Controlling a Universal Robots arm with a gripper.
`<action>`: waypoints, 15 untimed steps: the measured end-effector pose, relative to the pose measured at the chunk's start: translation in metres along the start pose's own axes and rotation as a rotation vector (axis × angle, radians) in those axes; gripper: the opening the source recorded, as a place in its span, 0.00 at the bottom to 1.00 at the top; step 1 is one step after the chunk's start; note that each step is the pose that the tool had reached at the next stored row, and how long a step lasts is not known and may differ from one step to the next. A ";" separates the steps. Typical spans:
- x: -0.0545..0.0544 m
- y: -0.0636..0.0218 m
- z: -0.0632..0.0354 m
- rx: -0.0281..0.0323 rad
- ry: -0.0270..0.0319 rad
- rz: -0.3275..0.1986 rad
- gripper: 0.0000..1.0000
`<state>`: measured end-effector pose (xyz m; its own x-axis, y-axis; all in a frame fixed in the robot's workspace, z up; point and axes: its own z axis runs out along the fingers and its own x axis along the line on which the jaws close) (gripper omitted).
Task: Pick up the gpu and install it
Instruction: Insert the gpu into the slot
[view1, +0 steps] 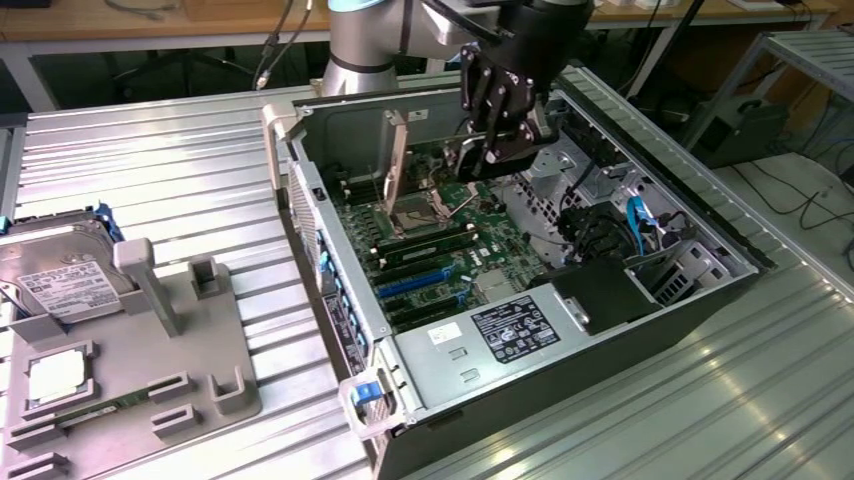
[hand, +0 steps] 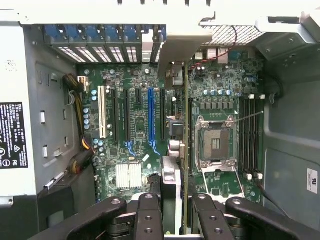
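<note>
My gripper (view1: 501, 135) hangs over the open computer case (view1: 694, 215), above the motherboard (view1: 441, 250). It is shut on the gpu (view1: 470, 160), which it holds upright on its edge. In the wrist view the gpu (hand: 185, 150) appears edge-on as a thin dark card running away from between my fingers (hand: 150, 205) towards its silver bracket (hand: 177, 47) at the case's slotted rear wall. The card hovers above the board, between the blue expansion slot (hand: 151, 115) and the processor socket (hand: 215, 142). My gripper (hand: 176, 205) clamps the card's near end.
A grey parts holder (view1: 147, 350) on the ribbed metal table carries a silver hard drive (view1: 54, 265) and a processor (view1: 60, 375). Inside the case sit the power supply (view1: 514, 330), cable bundles (view1: 601, 235) and drive bays (view1: 667, 270). The case walls stand below the arm.
</note>
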<state>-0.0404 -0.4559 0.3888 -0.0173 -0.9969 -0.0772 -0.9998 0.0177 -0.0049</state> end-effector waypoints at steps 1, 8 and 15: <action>0.000 0.0000 0.0006 -0.0001 -0.0001 -0.001 0.28; 0.000 0.0001 0.0046 -0.0005 -0.0333 -0.002 0.28; 0.001 0.0000 0.0103 -0.0001 -0.0332 -0.002 0.28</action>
<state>-0.0404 -0.4558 0.3785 -0.0149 -0.9938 -0.1103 -0.9999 0.0155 -0.0050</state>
